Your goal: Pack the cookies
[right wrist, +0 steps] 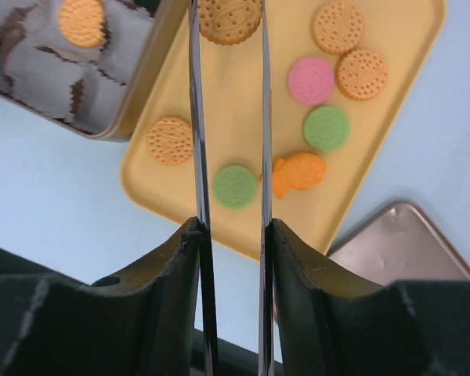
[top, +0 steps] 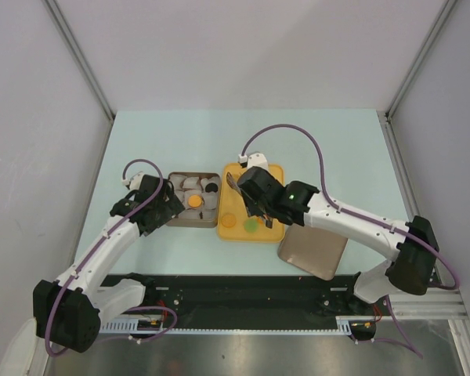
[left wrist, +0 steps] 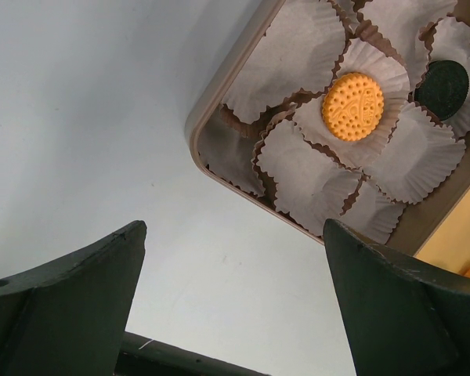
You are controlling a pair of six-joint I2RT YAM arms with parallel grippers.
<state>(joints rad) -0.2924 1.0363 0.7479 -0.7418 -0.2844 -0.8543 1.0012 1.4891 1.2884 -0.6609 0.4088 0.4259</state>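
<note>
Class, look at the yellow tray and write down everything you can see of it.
The yellow tray is a shallow rectangle with rounded corners and a low raised rim, smooth and plastic-looking. It lies flat on the pale blue table, close beside the brown tin; whether they touch is unclear. On it lie tan cookies, a pink one, two green ones and an orange fish-shaped one. Over its far end the right gripper grips another tan cookie.

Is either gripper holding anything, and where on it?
The right gripper pinches a tan cookie by opposite edges; the left gripper is open, empty.
</note>
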